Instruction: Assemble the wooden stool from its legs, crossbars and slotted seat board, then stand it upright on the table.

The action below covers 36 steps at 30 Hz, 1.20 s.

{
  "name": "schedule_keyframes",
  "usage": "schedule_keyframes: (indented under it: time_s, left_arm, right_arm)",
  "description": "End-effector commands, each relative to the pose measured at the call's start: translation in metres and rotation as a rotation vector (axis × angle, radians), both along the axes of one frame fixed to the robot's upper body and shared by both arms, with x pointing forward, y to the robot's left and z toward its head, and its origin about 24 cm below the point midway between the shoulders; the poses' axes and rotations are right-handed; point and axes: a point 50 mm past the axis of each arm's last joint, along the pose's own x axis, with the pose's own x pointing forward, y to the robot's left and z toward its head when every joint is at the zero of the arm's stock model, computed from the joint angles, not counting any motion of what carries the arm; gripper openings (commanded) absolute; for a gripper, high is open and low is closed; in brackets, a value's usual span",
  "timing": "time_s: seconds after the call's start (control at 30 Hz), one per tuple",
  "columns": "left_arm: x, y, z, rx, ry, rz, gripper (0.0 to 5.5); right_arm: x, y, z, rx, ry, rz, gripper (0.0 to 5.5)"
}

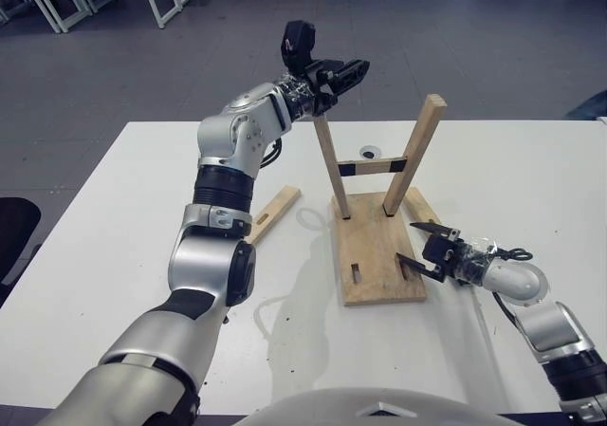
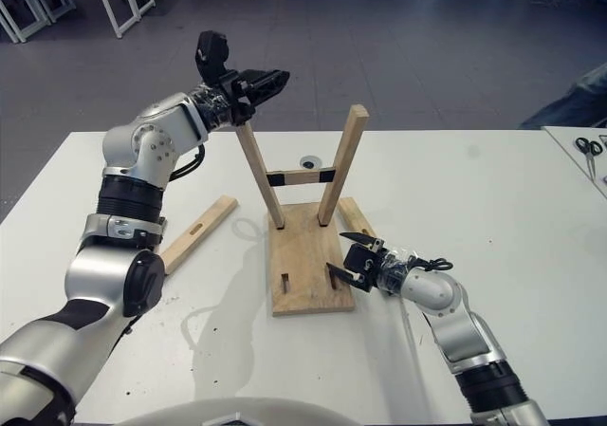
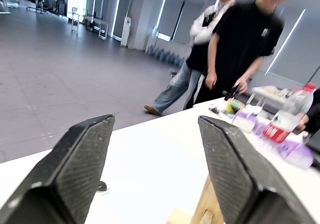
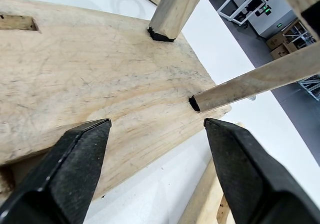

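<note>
R gripper (image 2: 338,253), jaws apart, at seat board's (image 2: 299,255) rt edge.

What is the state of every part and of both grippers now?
Seat board: flat on the table.
Left leg: standing in a far slot.
Right leg: standing in a far slot, leaning.
Crossbar: joined between those legs.
Near left slot: empty.
Loose leg: lying flat left of the board.
Left gripper: open, raised.
Right gripper: open, by the board's right edge.

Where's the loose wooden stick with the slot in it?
The loose leg lies flat on the table, on the robot's left of the seat board.
</note>
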Motion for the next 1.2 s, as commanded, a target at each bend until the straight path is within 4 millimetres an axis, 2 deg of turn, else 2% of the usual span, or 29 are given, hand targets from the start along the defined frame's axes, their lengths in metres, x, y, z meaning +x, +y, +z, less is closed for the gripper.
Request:
schedule_keyframes:
  time_s: [0.03, 0.13, 0.2, 0.23, 0.27, 0.3, 0.4, 0.53, 0.67, 0.77, 0.83, 0.93, 1.2]
  left_arm:
    - [-0.008, 0.010, -0.062, 0.066, 0.195, 0.071, 3.09]
    - [-0.001, 0.009, 0.010, -0.105, -0.097, 0.110, 3.09]
    - [-0.007, 0.017, 0.055, -0.211, -0.287, 0.149, 3.09]
    - [-0.013, 0.025, 0.071, -0.245, -0.362, 0.170, 3.09]
    - [-0.020, 0.037, 0.077, -0.242, -0.414, 0.201, 3.09]
    - [-0.027, 0.047, 0.075, -0.214, -0.434, 0.226, 3.09]
    - [-0.047, 0.076, 0.035, -0.064, -0.384, 0.329, 3.09]
    - [-0.077, 0.116, -0.037, 0.156, -0.256, 0.508, 2.95]
    - [-0.115, 0.155, -0.104, 0.326, -0.093, 0.645, 2.91]
    - [-0.143, 0.178, -0.146, 0.441, 0.055, 0.684, 2.91]
    - [-0.156, 0.185, -0.161, 0.467, 0.129, 0.677, 2.91]
    - [-0.167, 0.181, -0.176, 0.452, 0.230, 0.637, 2.91]
    - [-0.181, 0.177, -0.190, 0.492, 0.392, 0.600, 2.91]
  right_arm:
    - [-0.007, -0.009, -0.019, -0.064, 0.097, -0.034, 3.46]
    - [-0.010, -0.010, -0.022, -0.062, 0.117, -0.043, 3.46]
    - [-0.009, -0.006, -0.021, -0.027, 0.110, -0.046, 3.46]
    - [-0.007, -0.001, -0.015, 0.032, 0.090, -0.053, 3.46]
    - [-0.003, 0.005, -0.004, 0.131, 0.063, -0.075, 3.46]
    - [0.000, 0.010, 0.007, 0.221, 0.038, -0.090, 3.46]
    - [0.007, 0.019, 0.037, 0.418, -0.019, -0.137, 3.46]
    - [0.015, 0.022, 0.060, 0.540, -0.064, -0.198, 3.46]
    - [0.016, 0.023, 0.064, 0.537, -0.066, -0.212, 3.46]
    - [0.014, 0.022, 0.063, 0.523, -0.057, -0.214, 3.46]
    - [0.014, 0.022, 0.062, 0.517, -0.052, -0.213, 3.46]
    - [0.015, 0.020, 0.062, 0.510, -0.048, -0.217, 3.46]
    - [0.015, 0.019, 0.059, 0.490, -0.043, -0.220, 3.46]
